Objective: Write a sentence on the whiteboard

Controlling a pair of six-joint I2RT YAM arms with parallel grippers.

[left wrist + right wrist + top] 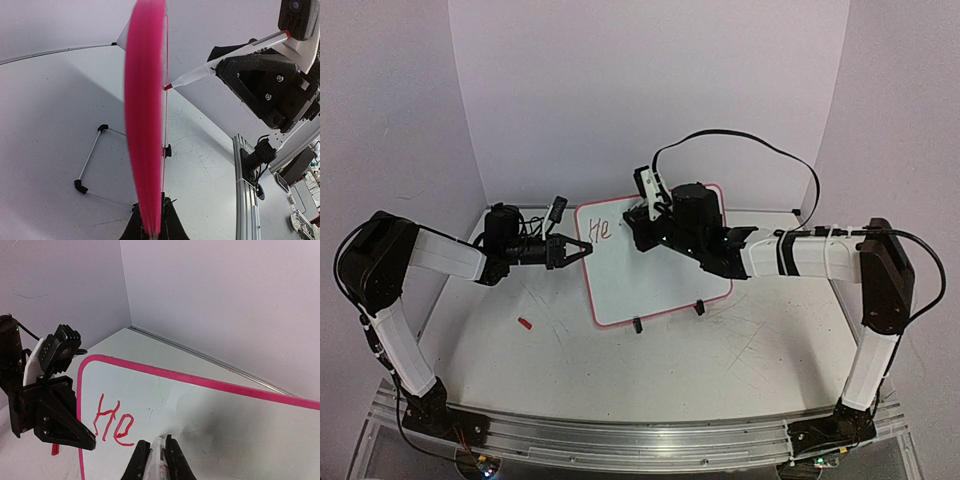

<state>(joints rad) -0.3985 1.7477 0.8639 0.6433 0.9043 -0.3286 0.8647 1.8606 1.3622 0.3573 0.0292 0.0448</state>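
The whiteboard (655, 275) stands tilted on two black clip feet (637, 324) at the middle of the table. "He" (112, 422) is written in red near its top left corner. My left gripper (584, 246) is shut on the board's left pink rim (145, 125), seen edge-on in the left wrist view. My right gripper (642, 228) is shut on a white marker (225, 62). The marker's red tip (167, 86) touches the board just right of the "e". In the right wrist view the marker (160, 460) sits between my two black fingers (142, 462).
A small red cap (524, 323) lies on the table left of the board. A thin wire frame with black corners (90, 165) lies behind the board. White walls close in the back and both sides. An aluminium rail (640, 440) runs along the near edge.
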